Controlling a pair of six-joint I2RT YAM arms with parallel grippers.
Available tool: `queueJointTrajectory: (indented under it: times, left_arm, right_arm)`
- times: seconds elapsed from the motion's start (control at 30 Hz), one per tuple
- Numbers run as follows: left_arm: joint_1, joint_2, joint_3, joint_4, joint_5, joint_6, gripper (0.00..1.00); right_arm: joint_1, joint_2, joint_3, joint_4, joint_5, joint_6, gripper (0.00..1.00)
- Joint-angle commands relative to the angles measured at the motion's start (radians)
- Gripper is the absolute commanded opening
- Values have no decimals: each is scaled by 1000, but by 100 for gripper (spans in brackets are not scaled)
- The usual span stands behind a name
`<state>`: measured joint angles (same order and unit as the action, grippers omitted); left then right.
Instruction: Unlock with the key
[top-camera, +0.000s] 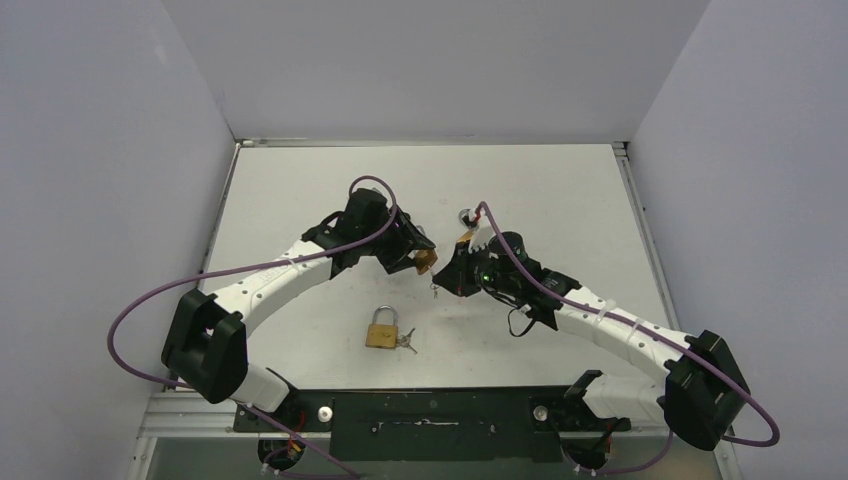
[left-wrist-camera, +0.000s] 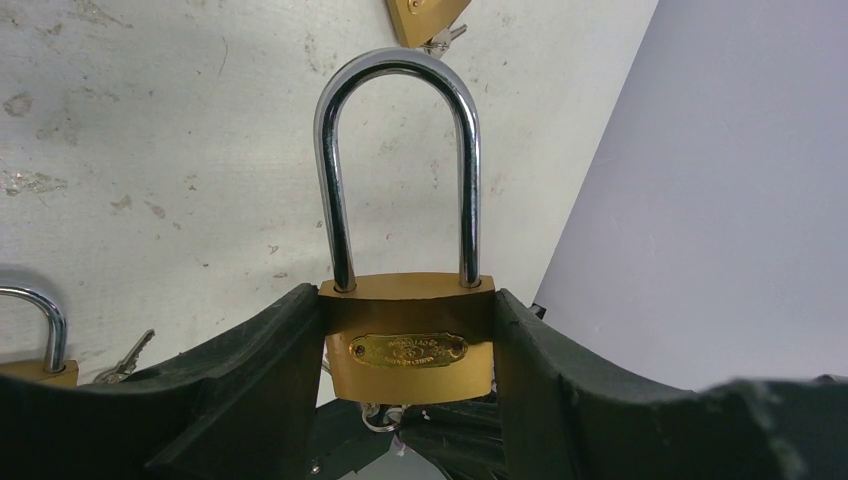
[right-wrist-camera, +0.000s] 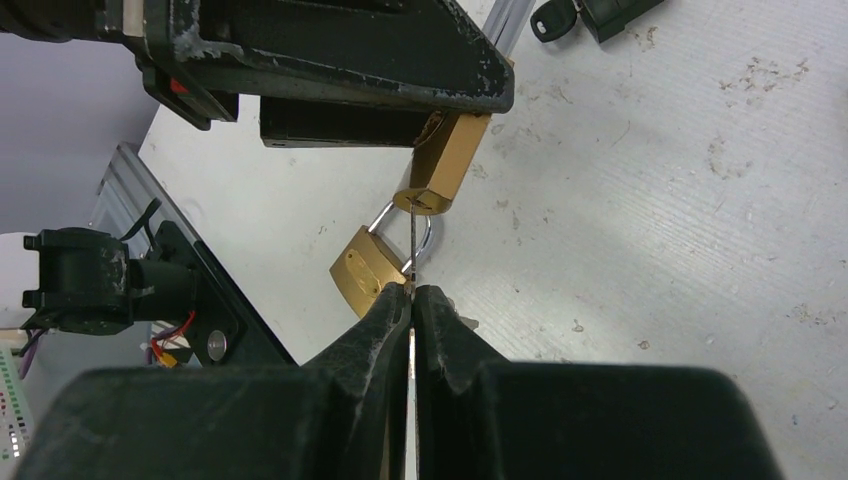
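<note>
Over the middle of the counter (top-camera: 300, 190) the two arms meet, well away from the walls (top-camera: 100, 120) that close three sides, so bare surface lies open to the left, to the right and toward the far edge. Nearer the bases a spare lock (top-camera: 382, 330) lies flat with keys beside it, apart from both arms. From above, the left arm (top-camera: 280, 275) and right arm (top-camera: 600, 320) nearly hide what they carry; only a bit of brass shows between them. The left wrist view makes it plain: the left jaws are clamped on the flanks of the padlock (left-wrist-camera: 410, 345), its shackle standing straight out away from the wrist, both legs seated in the body. That view cannot show the keyhole end. The right wrist view does: the padlock hangs clear of the counter under the left jaws, its long axis tilted and its bottom face turned toward the right jaws, which are pinched tight on the key (right-wrist-camera: 411, 250). The key's thin blade runs in a line from those jaws up to the bottom face and touches it; whether it sits inside I cannot tell. A black-headed key (right-wrist-camera: 553, 18) lies on the counter beyond.
</note>
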<state>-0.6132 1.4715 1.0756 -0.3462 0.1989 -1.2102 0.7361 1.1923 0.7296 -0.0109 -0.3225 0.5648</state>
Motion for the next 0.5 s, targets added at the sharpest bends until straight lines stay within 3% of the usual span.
queueJointTrajectory:
  times: [0.0, 0.47]
  left_arm:
    - [0, -57, 16, 80, 30, 12, 15]
    - [-2, -68, 18, 87, 28, 1, 14]
  right_arm:
    - [6, 6, 49, 61, 16, 17, 0]
    - [8, 66, 116, -102, 119, 64, 0]
